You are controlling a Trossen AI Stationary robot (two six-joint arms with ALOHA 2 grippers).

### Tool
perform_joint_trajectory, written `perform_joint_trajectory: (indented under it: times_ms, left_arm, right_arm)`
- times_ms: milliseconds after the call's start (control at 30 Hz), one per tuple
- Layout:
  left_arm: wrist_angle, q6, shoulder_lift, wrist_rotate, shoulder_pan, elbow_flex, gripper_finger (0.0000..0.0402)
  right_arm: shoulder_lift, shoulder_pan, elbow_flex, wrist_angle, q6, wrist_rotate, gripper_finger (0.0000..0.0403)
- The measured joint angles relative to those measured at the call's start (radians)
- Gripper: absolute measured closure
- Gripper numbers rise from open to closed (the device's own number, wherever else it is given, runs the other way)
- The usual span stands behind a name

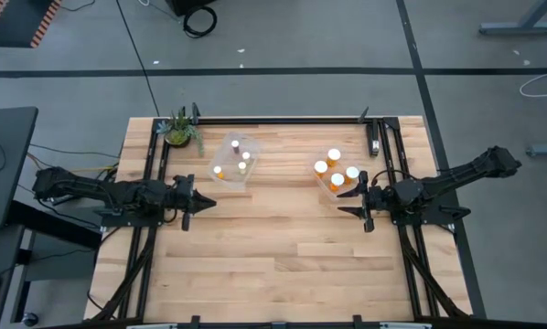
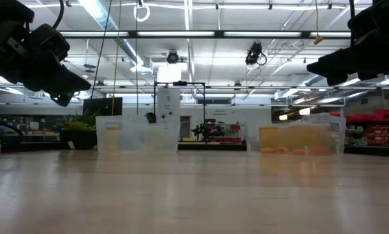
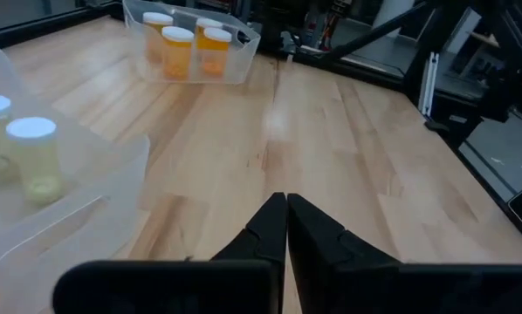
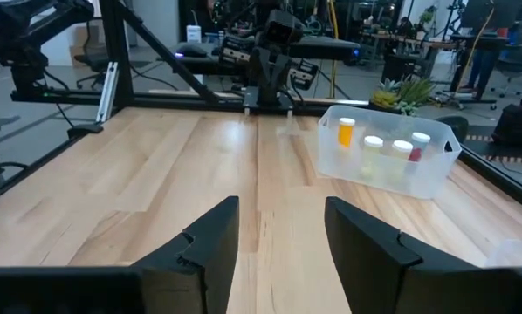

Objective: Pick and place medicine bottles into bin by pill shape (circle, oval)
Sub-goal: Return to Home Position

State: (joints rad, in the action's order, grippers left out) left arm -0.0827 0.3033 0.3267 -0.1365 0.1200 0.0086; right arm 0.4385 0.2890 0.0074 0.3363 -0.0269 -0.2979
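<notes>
Two clear plastic bins stand on the wooden table. The left bin (image 1: 232, 161) holds several small white-capped bottles (image 4: 385, 150), one of them orange (image 4: 346, 131). The right bin (image 1: 339, 177) holds several orange bottles with white caps (image 3: 177, 48). My left gripper (image 1: 209, 201) is shut and empty, raised above the table near the left bin. My right gripper (image 1: 345, 202) is open and empty, raised just near of the right bin.
A small green potted plant (image 1: 180, 129) stands at the far left corner. A black frame (image 1: 273, 120) runs along the table's far edge and sides. Bare wood lies between the two grippers and toward the near edge.
</notes>
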Motion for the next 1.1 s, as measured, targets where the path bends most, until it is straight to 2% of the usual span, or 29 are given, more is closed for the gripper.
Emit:
perform_joint_trajectory:
  times_ms: [300, 567, 933, 1100]
  left_arm:
    - [0.001, 0.0, -0.015, 0.0, 0.0, 0.0, 0.037]
    - [0.003, -0.001, -0.153, 0.0, 0.0, 0.0, 0.038]
    - [0.002, 0.0, -0.322, 0.0, 0.0, -0.001, 0.0371]
    - [-0.005, -0.001, -0.325, 0.0, 0.002, -0.001, 0.0372]
  right_arm:
    - [-0.003, 0.002, 0.0, 0.0, 0.0, -0.001, 0.0225]
    - [-0.027, -0.008, 0.0, -0.001, 0.0, -0.001, 0.0225]
    - [-0.213, -0.008, 0.001, 0.001, 0.0, -0.001, 0.0225]
    - [-0.304, -0.008, 0.001, 0.002, 0.0, -0.001, 0.0225]
